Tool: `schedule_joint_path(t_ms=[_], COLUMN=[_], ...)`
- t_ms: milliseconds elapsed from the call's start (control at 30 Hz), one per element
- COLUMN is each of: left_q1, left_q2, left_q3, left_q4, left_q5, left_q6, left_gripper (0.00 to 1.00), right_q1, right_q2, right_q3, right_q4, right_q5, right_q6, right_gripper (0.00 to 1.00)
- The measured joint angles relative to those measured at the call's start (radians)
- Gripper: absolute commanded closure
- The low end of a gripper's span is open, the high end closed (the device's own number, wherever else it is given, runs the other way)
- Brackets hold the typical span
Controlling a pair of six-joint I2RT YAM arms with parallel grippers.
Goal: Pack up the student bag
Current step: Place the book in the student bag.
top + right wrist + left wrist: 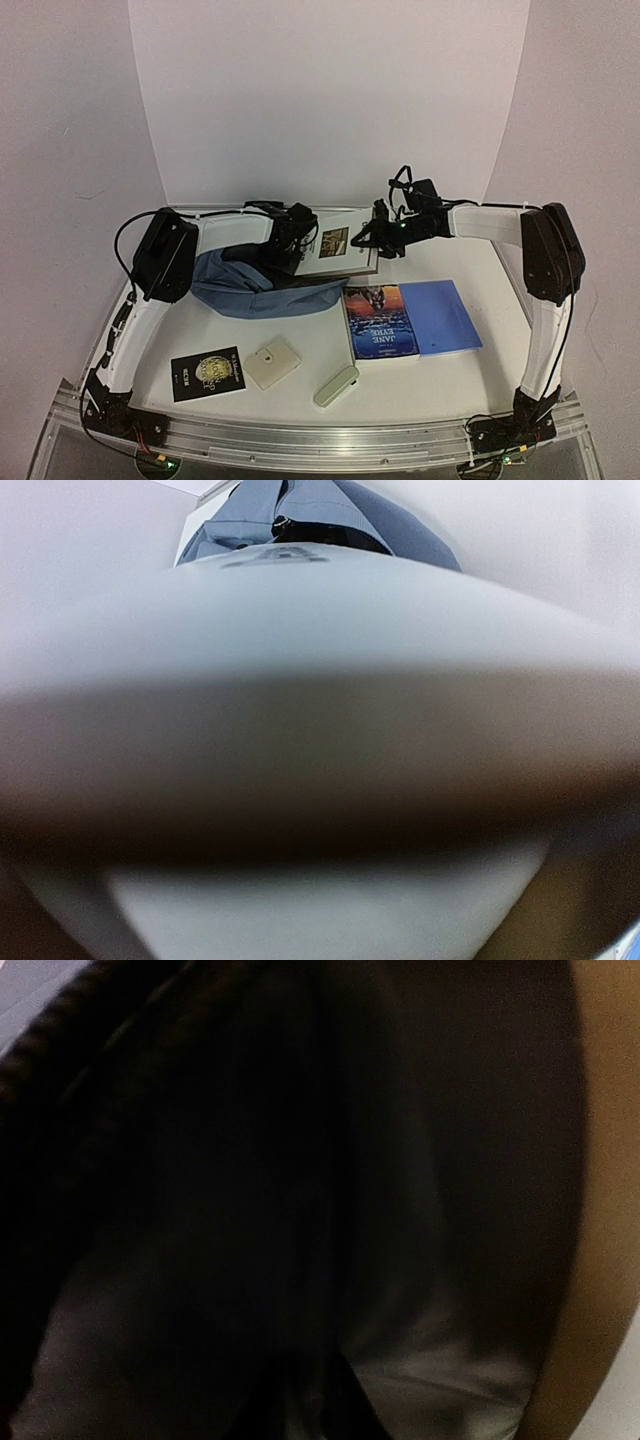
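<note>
The left wrist view is almost all dark blur. A tan strip at 3 o'clock is cut by the frame, and no fingers can be made out. From above, the left gripper point(290, 238) merges with the dark mouth of the student bag point(262, 290), so its jaws cannot be told. It also covers the 9 o'clock end of the pale book point(338, 250). The right wrist view is mostly that book's blurred cover, with the student bag cut off at 12 o'clock. Print on the black card point(207, 372) is too small to read.

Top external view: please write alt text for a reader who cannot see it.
The left gripper is at the mouth of a slate-blue student bag, and the right gripper holds a pale book at that opening. Nearer on the white table lie a Jane Eyre book and a blue notebook.
</note>
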Motion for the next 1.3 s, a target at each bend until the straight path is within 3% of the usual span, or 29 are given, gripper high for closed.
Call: schedule_joint_path(t_ms=[233, 667, 1000, 1300], left_q1=[0.000, 0.047, 0.055, 0.059], left_q2=[-0.027, -0.289, -0.342, -0.376], left_q3=[-0.037, -0.132, -0.198, -0.214], left_q4=[0.023, 0.046, 0.127, 0.152], left_q5=[0.020, 0.136, 0.206, 0.264], left_q6=[0.000, 0.001, 0.005, 0.001], left_gripper=[1.00, 1.00, 1.00, 1.00], right_q1=[0.000, -0.002, 0.025, 0.071], right_q2=[-0.004, -0.015, 0.001, 0.166], right_q3=[-0.014, -0.047, -0.065, 0.051], right_q4=[0.017, 0.038, 0.121, 0.301], right_q5=[-0.007, -0.053, -0.150, -0.169], right_q6=[0.007, 0.075, 0.240, 0.421], right_gripper=[0.85, 0.86, 0.87, 0.85])
